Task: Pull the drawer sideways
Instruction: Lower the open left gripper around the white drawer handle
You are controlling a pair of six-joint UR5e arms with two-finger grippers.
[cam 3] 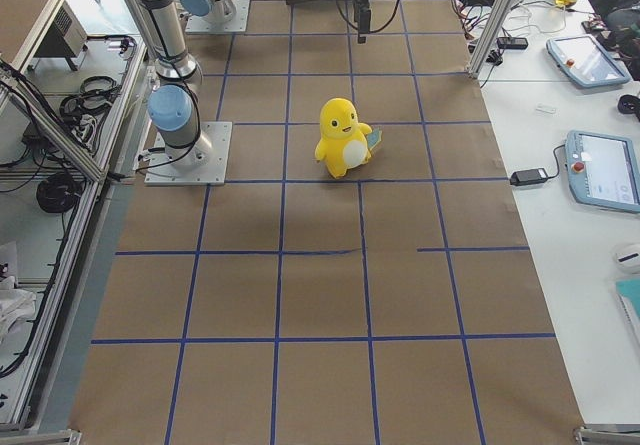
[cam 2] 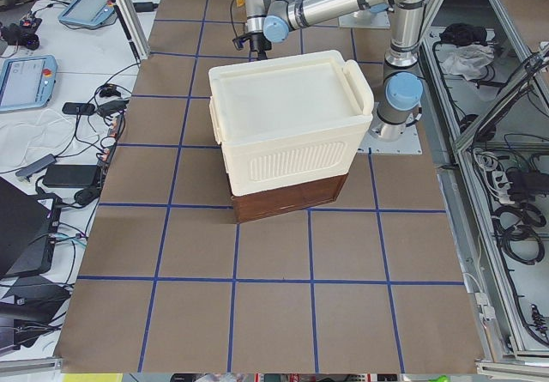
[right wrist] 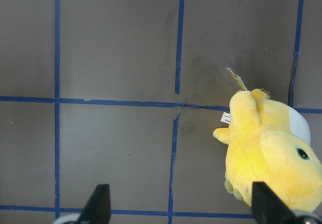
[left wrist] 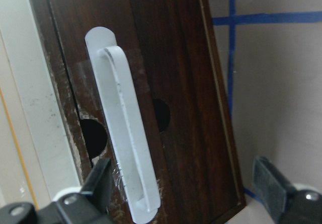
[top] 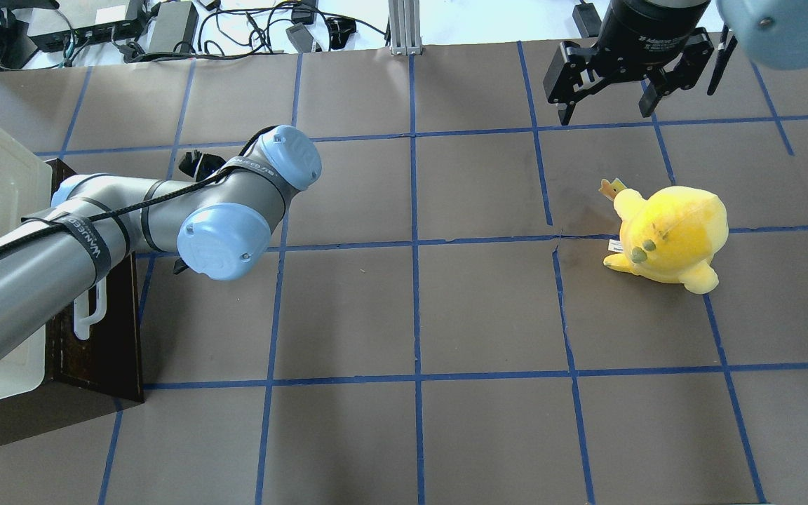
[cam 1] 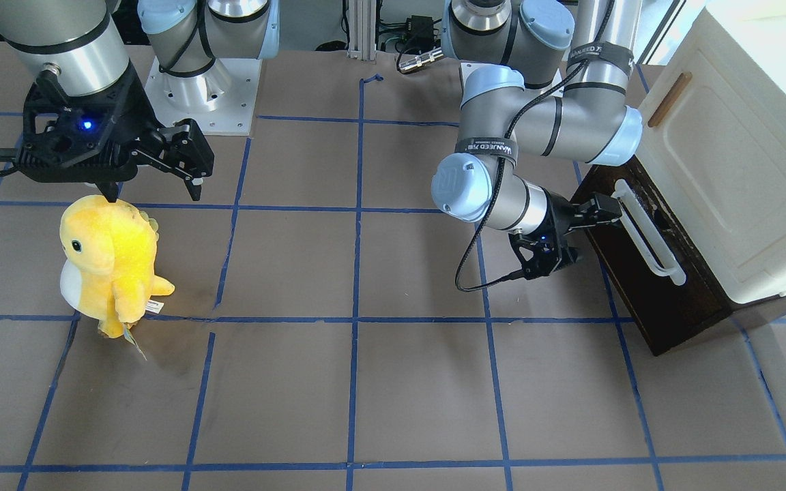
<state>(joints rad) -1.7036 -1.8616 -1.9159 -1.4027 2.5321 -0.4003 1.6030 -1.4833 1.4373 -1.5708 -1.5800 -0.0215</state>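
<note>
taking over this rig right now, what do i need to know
Left gripper: open, nearing the white handle, not closed on it.
Right gripper: open, empty, hovering near the yellow plush toy.
Drawer: under the cream cabinet, appears not pulled out.
Under way: approach to the handle.
Left: close on the handle, pull the drawer sideways.

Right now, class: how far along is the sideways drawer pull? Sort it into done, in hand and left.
Done: the left hand is near the drawer front. In hand: its open fingers are still nearing the white handle but are not closed on it. Left: closing, then pulling; no pale interior shows yet.
</note>
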